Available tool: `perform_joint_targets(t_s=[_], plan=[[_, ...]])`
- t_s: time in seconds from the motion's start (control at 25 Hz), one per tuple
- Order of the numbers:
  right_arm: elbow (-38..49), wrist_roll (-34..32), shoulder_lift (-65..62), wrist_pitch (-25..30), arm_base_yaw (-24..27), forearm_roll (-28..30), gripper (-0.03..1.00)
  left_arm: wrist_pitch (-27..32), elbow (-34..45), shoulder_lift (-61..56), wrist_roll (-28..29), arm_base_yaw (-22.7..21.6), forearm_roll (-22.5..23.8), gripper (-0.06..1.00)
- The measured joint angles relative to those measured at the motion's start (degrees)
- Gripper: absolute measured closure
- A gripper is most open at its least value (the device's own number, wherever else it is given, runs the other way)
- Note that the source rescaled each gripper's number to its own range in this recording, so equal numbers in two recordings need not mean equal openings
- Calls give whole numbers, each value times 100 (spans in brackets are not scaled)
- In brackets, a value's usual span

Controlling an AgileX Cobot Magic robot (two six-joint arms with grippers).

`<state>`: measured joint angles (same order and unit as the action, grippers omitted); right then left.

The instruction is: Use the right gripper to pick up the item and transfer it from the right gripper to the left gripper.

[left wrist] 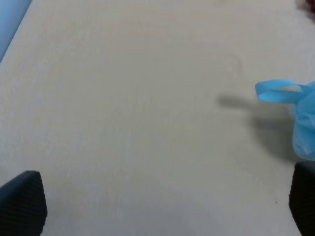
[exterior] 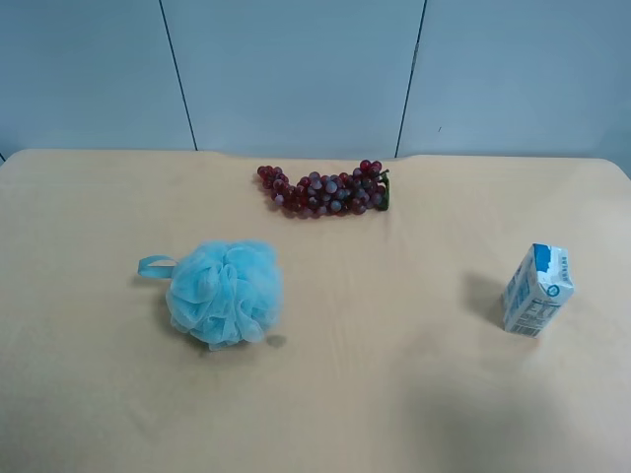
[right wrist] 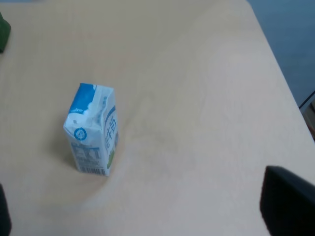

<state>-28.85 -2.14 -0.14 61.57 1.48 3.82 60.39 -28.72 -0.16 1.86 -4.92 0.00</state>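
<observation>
A: Where is the small white-and-blue drink carton (exterior: pixel 537 289) found?

B: It is seen standing upright on its base on the pale tan bench (exterior: pixel 394 394). It is close to the bench edge at the exterior high view's right, roughly halfway between the far and near edges. Nothing is touched by it.

A: How are the right jaws held?

B: They are spread wide and nothing is gripped. One dark finger (right wrist: pixel 288 201) and a sliver of the other are caught by the right wrist view. The carton is seen ahead of them, apart from both.

A: And the left jaws?

B: They are also spread wide, with nothing held. Two ribbed black fingers (left wrist: pixel 22 204) are shown at the rim of the left wrist view. The fluffy light-blue mesh bath sponge (exterior: pixel 225 293) is seen just beside one of them; it is not touched.

A: What else is carried by the bench?

B: A dark red grape bunch (exterior: pixel 325 190) is laid near the middle of the far edge. The sponge is set between the bench centre and the edge at the exterior high view's left. Its blue ribbon loop (exterior: pixel 155 265) is turned towards that edge. Both are well apart from the carton.
</observation>
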Motion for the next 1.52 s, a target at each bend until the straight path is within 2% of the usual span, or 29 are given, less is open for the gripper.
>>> perform_joint_targets(t_s=[1.24,1.4,1.52], plan=[[-20,-37,33,0,0,-43,-3,0,0,0,0,0,0,-5],[-508,-527,808,3,0,-186,-3,0,0,0,0,0,0,-5],[-1022,-631,1874,-65,0,-196,-3,0,0,0,0,0,0,-5]])
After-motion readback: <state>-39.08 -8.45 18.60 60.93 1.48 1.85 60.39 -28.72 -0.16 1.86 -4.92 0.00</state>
